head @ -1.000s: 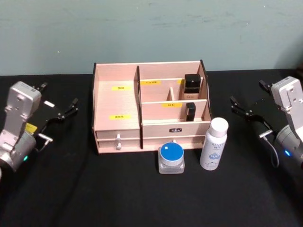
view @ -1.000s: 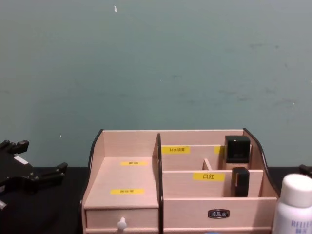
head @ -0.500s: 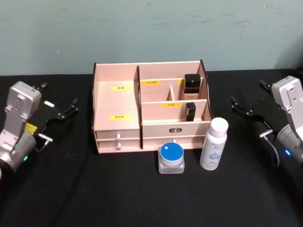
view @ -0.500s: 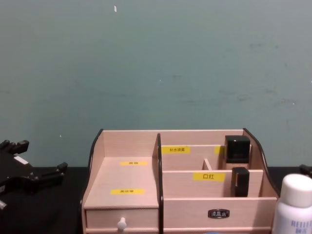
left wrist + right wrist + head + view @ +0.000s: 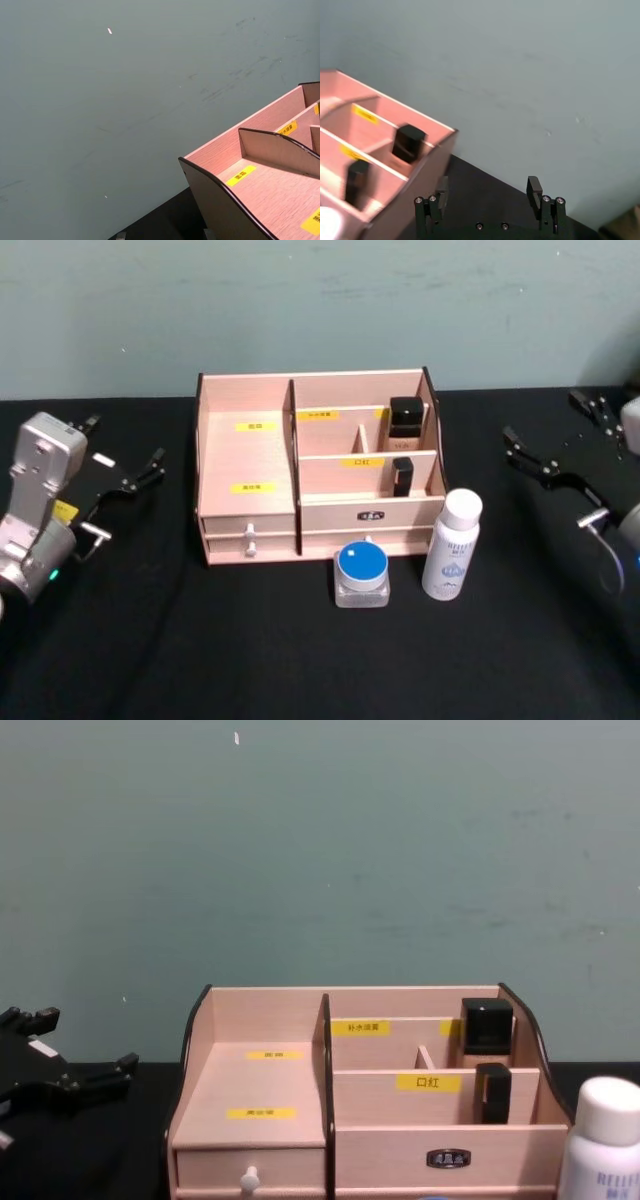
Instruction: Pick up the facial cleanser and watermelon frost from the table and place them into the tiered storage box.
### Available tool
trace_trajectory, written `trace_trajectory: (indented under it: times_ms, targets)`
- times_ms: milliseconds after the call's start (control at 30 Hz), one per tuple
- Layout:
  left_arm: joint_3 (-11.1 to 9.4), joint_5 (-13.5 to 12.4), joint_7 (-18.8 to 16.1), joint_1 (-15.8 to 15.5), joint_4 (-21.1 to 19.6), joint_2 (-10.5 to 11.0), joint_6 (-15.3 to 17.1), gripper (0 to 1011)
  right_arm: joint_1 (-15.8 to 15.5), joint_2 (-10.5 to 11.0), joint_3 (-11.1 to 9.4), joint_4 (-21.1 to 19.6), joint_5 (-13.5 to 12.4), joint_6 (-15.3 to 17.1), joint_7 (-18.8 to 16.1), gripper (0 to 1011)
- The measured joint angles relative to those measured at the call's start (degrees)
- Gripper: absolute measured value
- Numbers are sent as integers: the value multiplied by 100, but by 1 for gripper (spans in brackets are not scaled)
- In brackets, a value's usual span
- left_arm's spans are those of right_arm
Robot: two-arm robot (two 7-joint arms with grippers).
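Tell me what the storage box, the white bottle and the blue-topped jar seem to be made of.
Storage box: probably thin light wood or plywood, matte, with faint grain and dark cut edges.
White bottle: likely plastic, smooth, opaque, with printed blue lettering.
Blue-topped jar: clear glass or acrylic, cannot tell which; translucent walls under a blue top.

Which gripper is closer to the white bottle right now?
Right. The right gripper, open, is behind and to the right of the white bottle; the left gripper, open, is far off on the other side of the tiered storage box.
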State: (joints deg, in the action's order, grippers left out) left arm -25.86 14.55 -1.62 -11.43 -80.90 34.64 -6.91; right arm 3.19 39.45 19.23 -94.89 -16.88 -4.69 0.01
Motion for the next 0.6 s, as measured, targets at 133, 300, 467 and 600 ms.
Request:
trace_trajectory:
  times_ms: [133, 300, 467, 600]
  targets:
    - [0, 0, 0, 0, 0, 0, 0, 1001, -420, 200, -232, -608, -213, 63, -91, 1000]
    - [0, 0, 0, 0, 1, 0, 0, 1001, -1029, 433, -575, -1332, -506, 165, -170, 1000]
    - [0, 0, 0, 0, 1, 0, 0, 1001, -1672, 627, -896, -1910, -784, 304, -257, 1000]
    - [0, 0, 0, 0, 0, 0, 0, 1001, -2013, 691, -1036, -2151, -910, 382, -324, 1000]
